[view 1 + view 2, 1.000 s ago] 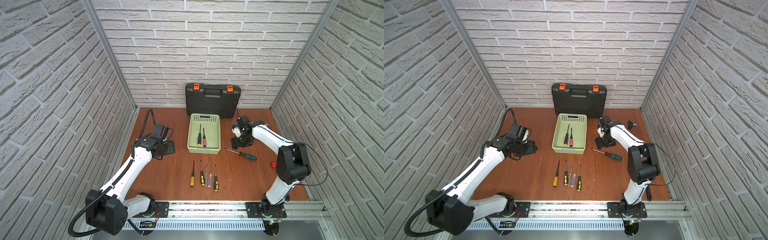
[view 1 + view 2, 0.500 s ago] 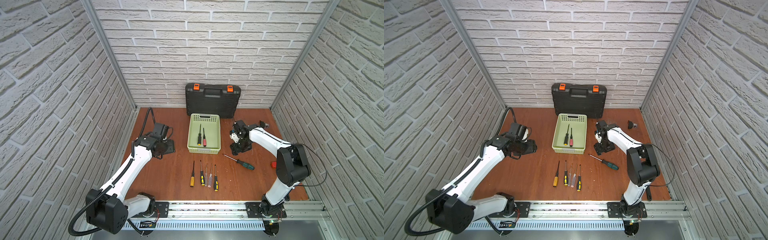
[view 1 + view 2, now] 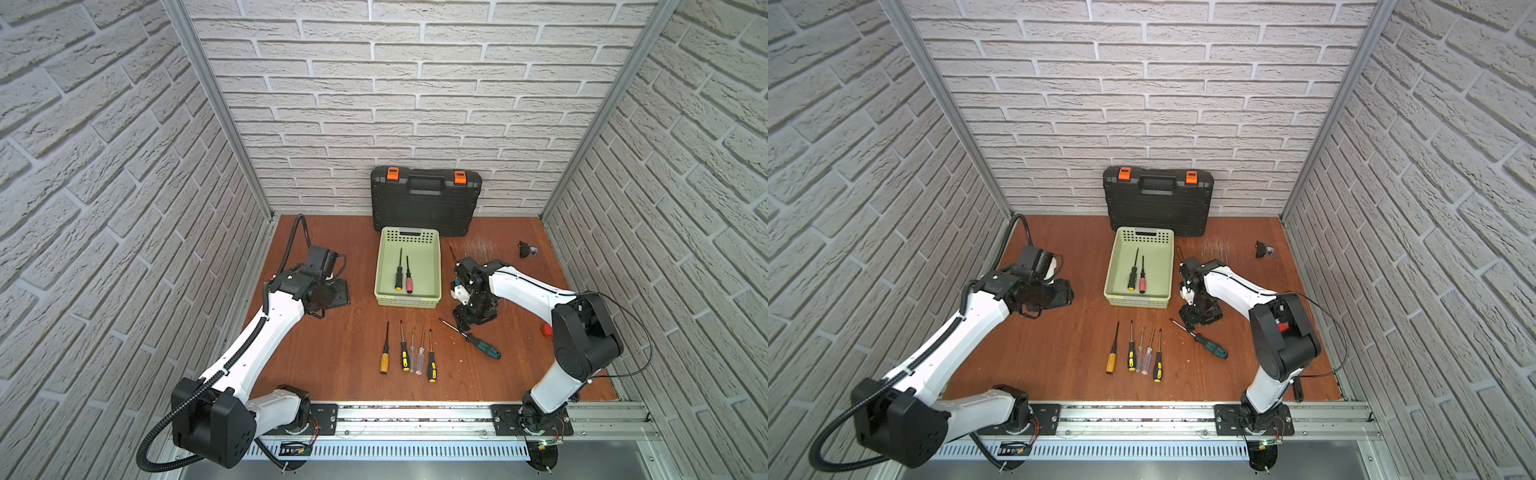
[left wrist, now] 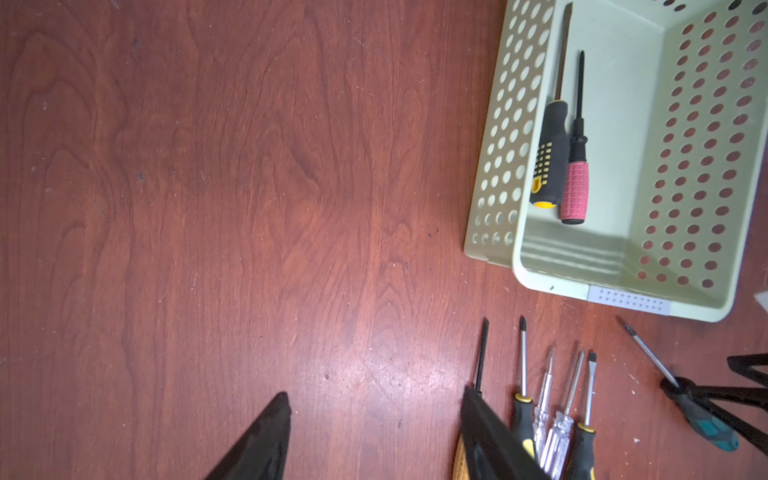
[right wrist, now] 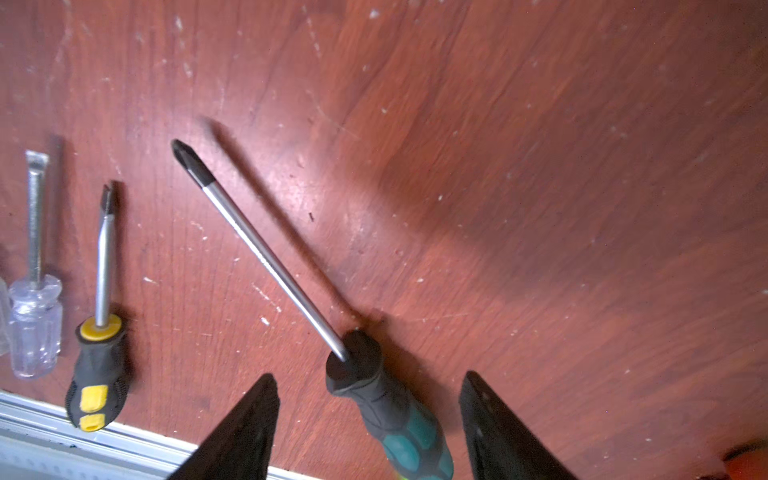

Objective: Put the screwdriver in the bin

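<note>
Both top views: screwdriver point(image 3: 471, 337) with the teal handle lying flat on the surface point(image 3: 332, 357), just off the near corner of the bin point(image 3: 407, 302) on the right arm's side, tip toward the bin, handle away from it. Right end effector point(image 3: 473, 321) poised low over the meeting of shaft and handle, jaws partly apart, nothing held. Left end effector point(image 3: 341, 293) parked well apart beyond the bin's other side, likewise parted and empty. Two screwdrivers point(image 3: 403, 275) already inside the bin, a row of five point(image 3: 409, 353) nearer the front rail, a black tool case point(image 3: 424, 203) against the back wall.

Left wrist view: only bare wood between the two dark fingers, so no grip there.

Right wrist view: black collar of the handle sitting between the two fingers, a gap on each side, no contact visible.

Judged step: the grasp. To do it well:
- Centre over the handle before closing, to avoid shoving it sideways.
- Turn the wrist a little, to close squarely across the slanted handle.
- Take the thick rubber grip rather than the slick steel shaft, which is likely to roll or pivot.
- Go down almost to the wood, then close firmly.
- Lift well clear of the bin wall before carrying across.
- Keep off the neighbouring row.
</note>
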Motion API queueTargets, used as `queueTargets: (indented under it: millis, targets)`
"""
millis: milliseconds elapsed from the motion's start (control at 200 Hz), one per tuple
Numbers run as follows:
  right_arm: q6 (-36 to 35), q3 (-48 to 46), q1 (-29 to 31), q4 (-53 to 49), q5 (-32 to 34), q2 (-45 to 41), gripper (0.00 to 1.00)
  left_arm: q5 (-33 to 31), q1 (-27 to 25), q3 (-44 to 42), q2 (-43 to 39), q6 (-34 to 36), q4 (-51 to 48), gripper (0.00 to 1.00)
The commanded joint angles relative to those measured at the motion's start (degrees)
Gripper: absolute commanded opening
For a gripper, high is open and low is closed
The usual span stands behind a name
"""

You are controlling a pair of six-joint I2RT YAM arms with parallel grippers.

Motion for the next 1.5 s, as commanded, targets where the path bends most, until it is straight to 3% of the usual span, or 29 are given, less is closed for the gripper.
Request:
queueTargets:
  millis: [0,205,645,905,1115,1305,1495]
  targets:
    - [3.5,-0.6,3.8,-1.8,-1.5,0.4,0.70,-1.3,0.3,0.9,-1.2,0.8,-0.8,0.66]
    - [8.1,-2.4,9.5,-2.3,0.2,2.6,0.69,-2.0,0.3,0.4,-1.9,0.6,-0.7,0.65]
    - [14.2,-7.4,15.8,-0.2,0.9,0.8,0.60,-1.9,0.3,1.1,-0.8,1.0,-1.1,0.65]
    - [18.9,-12.2,20.4,1.5,0.7,-1.1,0.38,-1.8,0.3,1.8,-0.5,0.9,-1.5,0.65]
    - [19.7,-12.2,21.1,2.2,1.6,-1.1,0.06,-1.8,0.3,2.9,-0.4,0.6,-2.0,0.65]
    - [21.9,-11.5,22.3,1.0,3.4,-4.7,0.05,-1.8,0.3,3.3,-0.7,0.1,-2.4,0.65]
    - [25.3,-9.6,23.0,-4.3,4.2,-15.6,0.05,-1.7,0.3,3.5,-0.8,-0.4,-2.3,0.65]
